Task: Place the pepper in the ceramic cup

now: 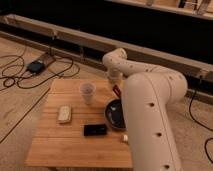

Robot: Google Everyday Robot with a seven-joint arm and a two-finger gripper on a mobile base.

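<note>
The pepper (117, 91) shows as a small dark-red sliver at the far right of the wooden table (55, 142), just behind the dark bowl. My gripper (116, 86) points down right at the pepper, below the white wrist; the large white arm hides most of it. The ceramic cup (87, 92) is pale and tapered. It stands upright on the table, to the left of the gripper and apart from it.
A round dark bowl (115, 114) sits at the table's right side, partly behind my arm. A black phone (95, 130) lies in front of it and a small white block (65, 113) lies to the left. Cables and a black box (36, 66) lie on the floor at left.
</note>
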